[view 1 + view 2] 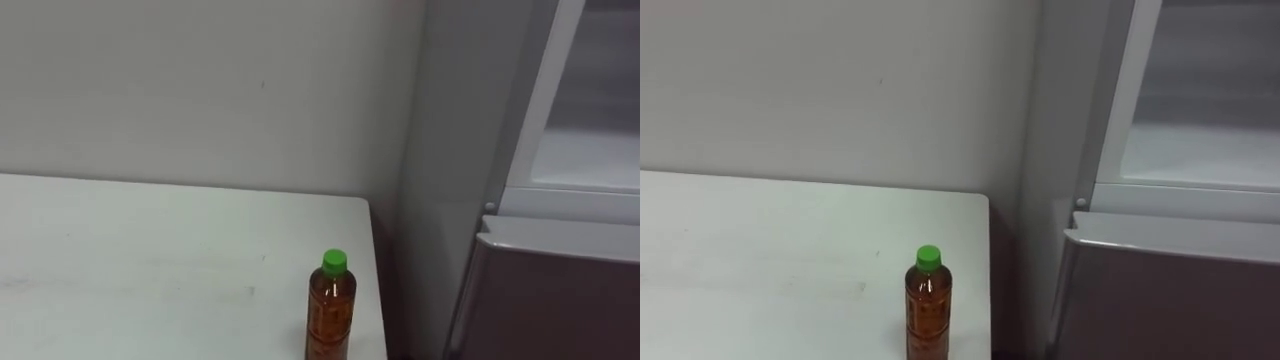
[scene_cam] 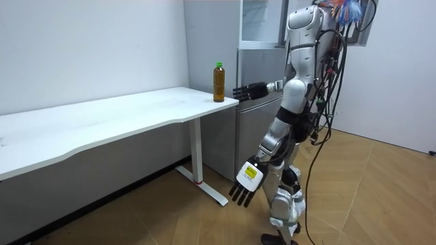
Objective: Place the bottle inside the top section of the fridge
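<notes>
An amber bottle with a green cap stands upright near the right end of the white table, close to its front edge. In the room view the bottle is on the table corner nearest the fridge. My right hand is stretched out at bottle height, a short way from the bottle and not touching it, with straight fingers. My left hand hangs low by my leg, fingers straight and empty. The fridge's upper compartment stands open and shows a white inside.
The fridge stands directly right of the table against the wall, its brownish lower door closed. I stand in front of the fridge on the wooden floor, beside the table's end. A white wall runs behind the table.
</notes>
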Available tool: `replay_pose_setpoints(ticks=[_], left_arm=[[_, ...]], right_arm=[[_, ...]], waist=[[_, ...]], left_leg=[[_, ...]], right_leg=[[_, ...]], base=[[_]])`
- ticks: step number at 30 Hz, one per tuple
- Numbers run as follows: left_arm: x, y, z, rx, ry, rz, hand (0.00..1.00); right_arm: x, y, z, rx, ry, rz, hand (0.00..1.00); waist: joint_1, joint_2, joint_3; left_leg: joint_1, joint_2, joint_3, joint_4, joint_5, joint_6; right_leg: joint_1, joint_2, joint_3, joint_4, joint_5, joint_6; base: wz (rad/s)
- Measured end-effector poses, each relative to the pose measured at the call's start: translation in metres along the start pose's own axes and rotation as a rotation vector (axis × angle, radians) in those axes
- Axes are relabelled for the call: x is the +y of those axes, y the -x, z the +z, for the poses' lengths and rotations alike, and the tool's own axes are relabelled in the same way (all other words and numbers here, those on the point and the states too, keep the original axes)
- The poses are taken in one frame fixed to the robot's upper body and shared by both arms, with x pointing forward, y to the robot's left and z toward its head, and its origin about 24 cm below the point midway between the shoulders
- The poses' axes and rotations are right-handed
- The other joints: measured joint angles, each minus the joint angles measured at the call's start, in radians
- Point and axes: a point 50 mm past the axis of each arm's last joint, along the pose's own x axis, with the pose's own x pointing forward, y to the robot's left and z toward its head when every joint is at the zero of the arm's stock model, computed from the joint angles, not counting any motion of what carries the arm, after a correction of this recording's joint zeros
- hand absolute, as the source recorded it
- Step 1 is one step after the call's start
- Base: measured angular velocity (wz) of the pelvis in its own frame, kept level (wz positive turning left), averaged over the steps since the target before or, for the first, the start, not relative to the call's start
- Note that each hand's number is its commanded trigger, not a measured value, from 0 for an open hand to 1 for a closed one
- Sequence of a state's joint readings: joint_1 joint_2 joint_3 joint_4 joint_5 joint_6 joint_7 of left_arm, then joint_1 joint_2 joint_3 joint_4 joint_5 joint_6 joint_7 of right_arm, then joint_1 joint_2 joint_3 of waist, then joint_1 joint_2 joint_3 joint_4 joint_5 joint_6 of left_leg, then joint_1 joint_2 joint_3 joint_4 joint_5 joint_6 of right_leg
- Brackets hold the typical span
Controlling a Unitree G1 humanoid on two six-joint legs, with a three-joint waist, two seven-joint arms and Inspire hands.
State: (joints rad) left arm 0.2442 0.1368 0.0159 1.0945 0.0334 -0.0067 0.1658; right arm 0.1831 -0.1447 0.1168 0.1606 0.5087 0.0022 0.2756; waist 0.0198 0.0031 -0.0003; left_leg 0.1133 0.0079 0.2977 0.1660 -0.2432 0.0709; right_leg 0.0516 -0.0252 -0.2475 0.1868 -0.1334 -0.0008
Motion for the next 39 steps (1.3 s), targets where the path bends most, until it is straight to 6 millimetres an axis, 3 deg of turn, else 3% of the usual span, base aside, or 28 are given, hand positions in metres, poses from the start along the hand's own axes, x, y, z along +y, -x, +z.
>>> replay_pose_setpoints(ticks=[3, 9, 17, 23, 29, 39], left_arm=[[-0.001, 0.001, -0.004, 0.02, -0.009, -0.003, 0.0], [-0.005, 0.001, -0.004, 0.025, -0.052, -0.021, 0.0], [-0.005, 0.003, -0.017, 0.06, -0.124, -0.038, 0.0], [-0.005, 0.002, -0.013, 0.055, -0.186, -0.055, 0.0], [-0.005, 0.001, -0.008, 0.037, -0.24, -0.074, 0.0], [-0.004, 0.001, -0.01, 0.051, -0.251, -0.061, 0.0]], right_arm=[[0.002, -0.001, 0.007, -0.028, 0.008, 0.01, 0.0], [0.029, -0.018, 0.047, -0.176, 0.054, 0.15, 0.0], [0.04, -0.021, 0.061, -0.229, 0.076, 0.179, 0.0], [0.043, -0.025, 0.073, -0.272, 0.084, 0.178, 0.0], [0.052, -0.027, 0.088, -0.327, 0.109, 0.211, 0.0], [0.054, -0.029, 0.089, -0.325, 0.113, 0.179, 0.0]], waist=[[0.007, 0.002, -0.0007], [0.017, 0.005, -0.0033], [0.031, 0.001, -0.0039], [0.038, -0.014, 0.0032], [0.047, -0.02, 0.0001], [0.047, -0.025, -0.0032]], left_leg=[[0.0, 0.0, 0.0, 0.001, 0.0, 0.0], [0.001, 0.0, 0.0, 0.005, 0.0, 0.001], [0.002, 0.0, -0.004, 0.004, 0.001, 0.001], [-0.002, 0.0, -0.024, 0.012, 0.001, 0.001], [-0.017, 0.0, -0.031, 0.018, 0.001, 0.002], [-0.017, 0.0, -0.032, 0.02, 0.001, 0.002]], right_leg=[[0.0, 0.0, 0.001, 0.002, 0.0, 0.0], [0.001, -0.001, 0.002, 0.004, 0.002, -0.002], [0.005, -0.002, -0.001, 0.003, 0.002, -0.002], [0.015, -0.005, -0.023, 0.0, 0.002, -0.002], [0.006, -0.006, -0.03, -0.001, 0.002, -0.002], [0.007, -0.006, -0.03, 0.0, 0.002, -0.002]], base=[[-0.01], [0.0], [0.0], [0.1], [0.04], [0.0]])
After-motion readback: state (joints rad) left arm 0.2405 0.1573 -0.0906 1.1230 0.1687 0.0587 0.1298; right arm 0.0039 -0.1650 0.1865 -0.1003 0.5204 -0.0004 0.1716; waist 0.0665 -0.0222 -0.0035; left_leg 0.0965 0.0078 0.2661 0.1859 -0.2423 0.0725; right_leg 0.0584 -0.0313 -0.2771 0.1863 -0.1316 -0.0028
